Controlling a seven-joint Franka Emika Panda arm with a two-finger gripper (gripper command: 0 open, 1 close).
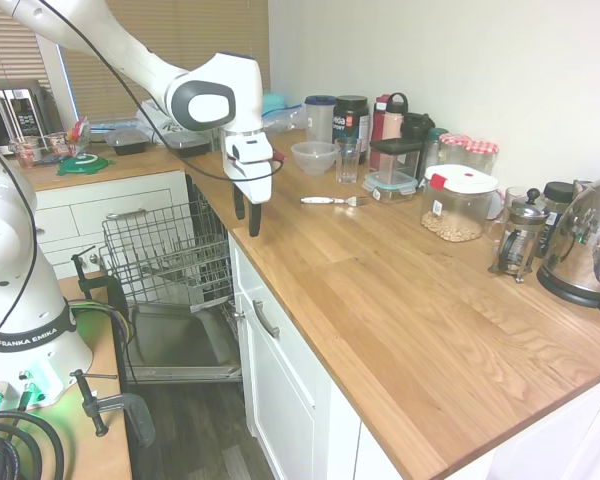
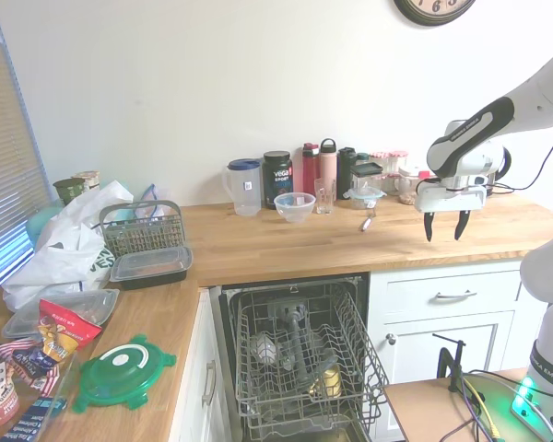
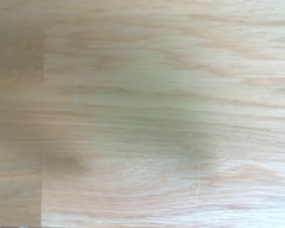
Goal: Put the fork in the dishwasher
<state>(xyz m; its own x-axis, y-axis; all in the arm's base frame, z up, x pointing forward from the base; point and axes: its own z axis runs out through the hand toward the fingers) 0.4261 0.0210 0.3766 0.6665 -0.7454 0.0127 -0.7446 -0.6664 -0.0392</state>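
My gripper (image 2: 445, 226) hangs open above the wooden counter (image 2: 286, 241), apart from the fork (image 2: 366, 223); the dishwasher (image 2: 304, 359) stands open below.

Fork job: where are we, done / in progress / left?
Done: the dishwasher is open with its rack pulled out. In hand: nothing; the gripper hangs open and empty over bare countertop. Left: all of it. The fork lies untouched on the counter near the glass; it needs grasping and carrying to the rack.
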